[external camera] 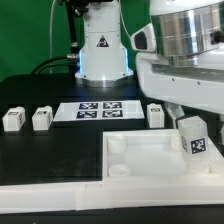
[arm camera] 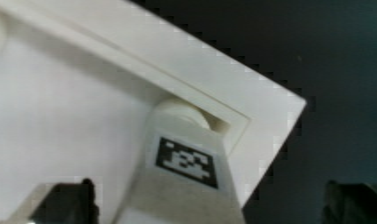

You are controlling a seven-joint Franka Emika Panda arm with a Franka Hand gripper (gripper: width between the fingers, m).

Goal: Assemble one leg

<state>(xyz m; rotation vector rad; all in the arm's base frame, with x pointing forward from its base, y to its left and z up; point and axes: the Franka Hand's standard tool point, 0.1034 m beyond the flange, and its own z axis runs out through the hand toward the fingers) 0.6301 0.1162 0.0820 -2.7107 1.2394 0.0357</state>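
A leg point(external camera: 190, 135), a small white block with a black-and-white tag, stands tilted at the near right corner of the large white panel point(external camera: 140, 158). In the wrist view the leg point(arm camera: 185, 165) rises out of the panel's round corner socket point(arm camera: 199, 108). My gripper point(arm camera: 208, 205) is right above it, open, with the leg between the fingers. One finger point(arm camera: 64, 202) is close beside the leg and the other finger point(arm camera: 357, 200) is well apart from it. In the exterior view one finger shows just below the hand point(external camera: 185, 70) and the other is hidden.
Three more legs lie on the black table: two at the exterior view's left point(external camera: 12, 120) point(external camera: 41, 119) and one behind the panel point(external camera: 156, 114). The marker board point(external camera: 100, 108) lies before the robot base point(external camera: 103, 50). A white ledge point(external camera: 60, 200) runs along the front.
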